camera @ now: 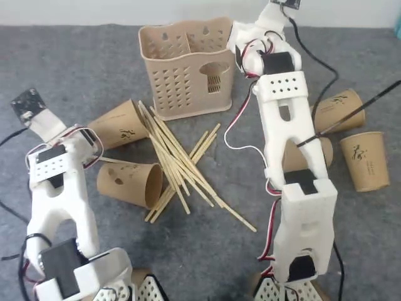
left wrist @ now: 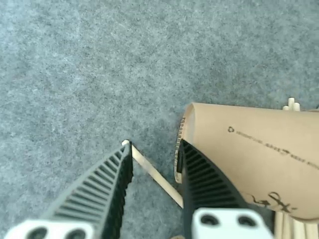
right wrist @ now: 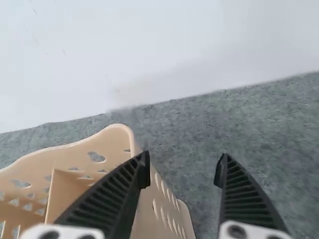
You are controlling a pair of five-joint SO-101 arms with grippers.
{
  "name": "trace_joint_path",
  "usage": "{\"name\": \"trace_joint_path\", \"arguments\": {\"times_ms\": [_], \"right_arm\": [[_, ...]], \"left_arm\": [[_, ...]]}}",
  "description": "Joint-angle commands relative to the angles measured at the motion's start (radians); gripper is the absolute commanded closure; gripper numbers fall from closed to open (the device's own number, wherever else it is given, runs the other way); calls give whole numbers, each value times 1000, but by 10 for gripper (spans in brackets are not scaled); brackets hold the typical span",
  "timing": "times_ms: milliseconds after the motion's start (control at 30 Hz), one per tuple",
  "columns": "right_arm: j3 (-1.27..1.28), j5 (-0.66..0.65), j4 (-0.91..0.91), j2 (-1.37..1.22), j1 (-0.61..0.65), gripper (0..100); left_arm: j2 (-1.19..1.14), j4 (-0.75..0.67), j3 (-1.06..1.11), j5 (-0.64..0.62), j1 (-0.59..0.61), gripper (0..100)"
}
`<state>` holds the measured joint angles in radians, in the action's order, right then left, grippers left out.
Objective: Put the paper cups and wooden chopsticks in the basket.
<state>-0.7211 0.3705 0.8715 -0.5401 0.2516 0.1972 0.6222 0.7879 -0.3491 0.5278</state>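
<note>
The tan perforated basket (camera: 188,69) stands at the back centre, its rim (right wrist: 75,154) below my right gripper (right wrist: 182,167), which is open and holds nothing. That gripper (camera: 241,44) is by the basket's right corner. Wooden chopsticks (camera: 182,163) lie fanned out in front of the basket. Two paper cups lie on their sides at the left (camera: 119,128) (camera: 128,182). My left gripper (left wrist: 154,147) is open just above the mat, one finger against the narrow end of the farther cup, with a single chopstick (left wrist: 154,174) lying between the fingers.
On the right are three more cups: two lying down (camera: 338,110) and one partly hidden under the right arm (camera: 307,153). A black cable (camera: 351,116) crosses them. Grey mat (camera: 81,63) lies open at the back left.
</note>
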Motion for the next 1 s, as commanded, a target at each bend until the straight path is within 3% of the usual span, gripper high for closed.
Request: {"name": "trace_joint_path", "arguments": {"times_ms": [0, 267, 700, 800, 967], "right_arm": [[-46, -14, 59, 94, 27, 775], [-46, -12, 160, 180, 70, 775], [-12, -20, 128, 128, 77, 776], [-9, -20, 97, 35, 70, 827], [-38, -21, 99, -48, 21, 998]], "left_arm": [[5, -25, -16, 5, -12, 863], [5, -25, -16, 5, -12, 863], [5, -25, -15, 5, -12, 863], [5, -25, -15, 5, -12, 863], [5, -25, -15, 5, -12, 863]]}}
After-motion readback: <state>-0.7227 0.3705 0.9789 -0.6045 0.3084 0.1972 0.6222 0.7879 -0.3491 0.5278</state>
